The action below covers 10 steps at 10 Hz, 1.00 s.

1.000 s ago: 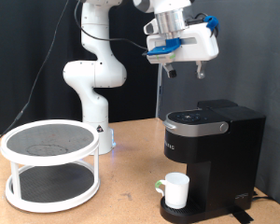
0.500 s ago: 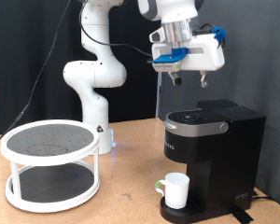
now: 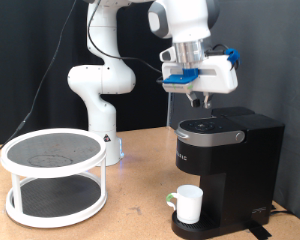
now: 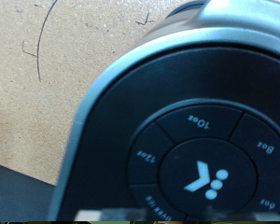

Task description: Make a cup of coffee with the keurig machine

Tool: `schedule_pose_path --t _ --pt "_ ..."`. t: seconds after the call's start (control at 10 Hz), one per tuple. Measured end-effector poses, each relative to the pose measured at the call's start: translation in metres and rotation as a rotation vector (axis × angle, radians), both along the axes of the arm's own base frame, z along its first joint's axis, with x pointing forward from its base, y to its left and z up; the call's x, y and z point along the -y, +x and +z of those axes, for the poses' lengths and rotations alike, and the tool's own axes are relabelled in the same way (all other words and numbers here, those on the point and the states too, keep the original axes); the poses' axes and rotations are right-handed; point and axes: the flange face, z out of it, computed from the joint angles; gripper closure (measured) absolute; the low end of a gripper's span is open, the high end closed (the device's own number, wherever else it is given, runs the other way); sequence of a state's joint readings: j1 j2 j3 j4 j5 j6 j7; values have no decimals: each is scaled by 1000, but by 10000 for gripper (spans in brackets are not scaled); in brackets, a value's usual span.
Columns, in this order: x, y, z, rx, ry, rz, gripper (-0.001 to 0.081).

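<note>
The keurig machine (image 3: 230,160) stands on the wooden table at the exterior view's right, with its lid down. The cup (image 3: 188,204), small and white, stands on the drip tray (image 3: 198,230) under the spout. My gripper (image 3: 200,103) hangs just above the machine's silver-trimmed top panel (image 3: 210,127), fingers pointing down and close together, holding nothing. The wrist view is filled by the round button panel (image 4: 201,173), with size buttons around a centre brew button. My fingertips do not show clearly there.
A white two-tier round rack (image 3: 53,175) stands at the exterior view's left on the table (image 3: 140,215). The arm's white base (image 3: 102,85) is behind it, in front of a black curtain. Bare wood shows beside the machine in the wrist view (image 4: 47,84).
My gripper has come down, from well above the machine to just over its top panel. The cup and machine have not moved.
</note>
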<state>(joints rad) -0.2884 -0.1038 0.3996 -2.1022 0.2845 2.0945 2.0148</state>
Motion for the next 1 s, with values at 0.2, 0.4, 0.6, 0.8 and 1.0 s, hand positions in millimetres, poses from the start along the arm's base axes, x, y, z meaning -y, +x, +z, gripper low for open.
schedule_pose_path --t 0.2,0.4,0.6,0.8,1.0 --pt "-2 -5 -16 -10 10 8 783" --pt "-5 -9 -28 -14 16 13 804" --pt "-6 -13 -39 -24 15 14 805" --pt "-6 -15 -45 -34 17 11 806" --pt "-7 -16 -45 -42 33 3 806"
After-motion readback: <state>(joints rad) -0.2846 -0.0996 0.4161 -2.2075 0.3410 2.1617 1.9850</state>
